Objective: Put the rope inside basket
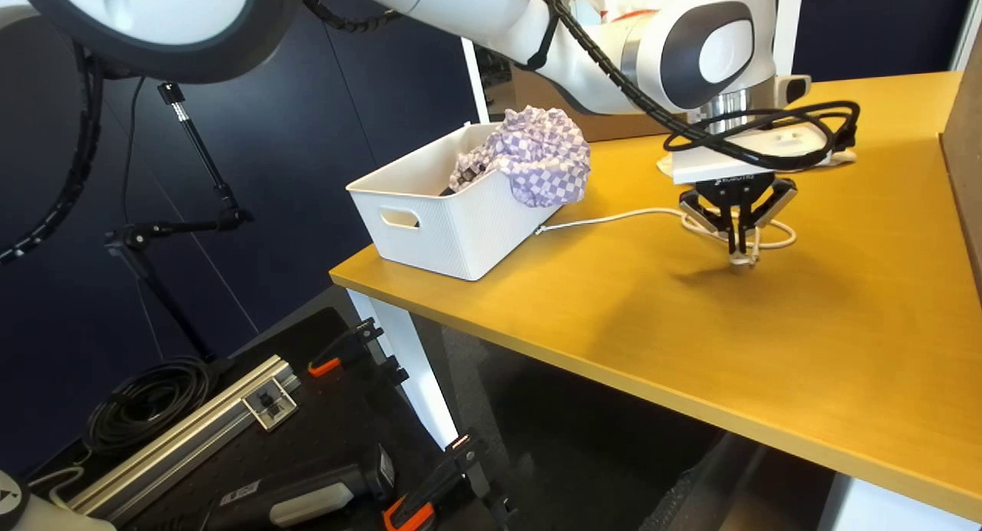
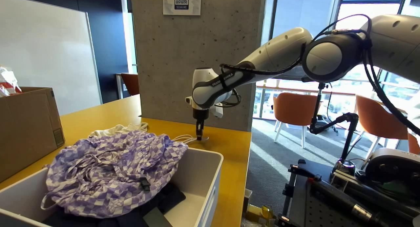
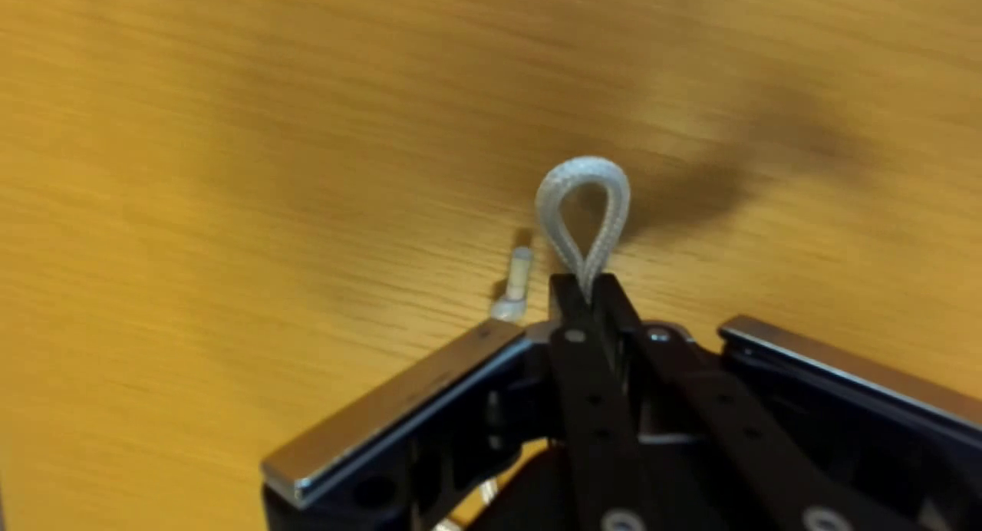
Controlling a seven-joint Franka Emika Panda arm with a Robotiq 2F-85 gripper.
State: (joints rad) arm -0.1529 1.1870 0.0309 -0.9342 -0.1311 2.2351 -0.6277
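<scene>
The thin white rope (image 1: 648, 211) lies on the yellow table, running from beside the basket to a loose coil under my gripper (image 1: 738, 256). The rope also shows in an exterior view (image 2: 184, 138). In the wrist view my gripper (image 3: 587, 289) is shut on the rope, and a small loop (image 3: 587, 166) sticks out past the fingertips. The rope's end (image 3: 517, 279) shows left of the fingers. The fingertips are just above the table. The white basket (image 1: 422, 243) stands at the table's edge; it also shows in an exterior view (image 2: 205, 171).
A purple checkered cloth (image 2: 111, 174) fills much of the basket and hangs over its wall. Dark items lie beneath it. A cream cloth (image 2: 119, 129) and a cardboard box (image 2: 29, 132) are on the table. A concrete pillar (image 2: 197, 50) rises behind my gripper.
</scene>
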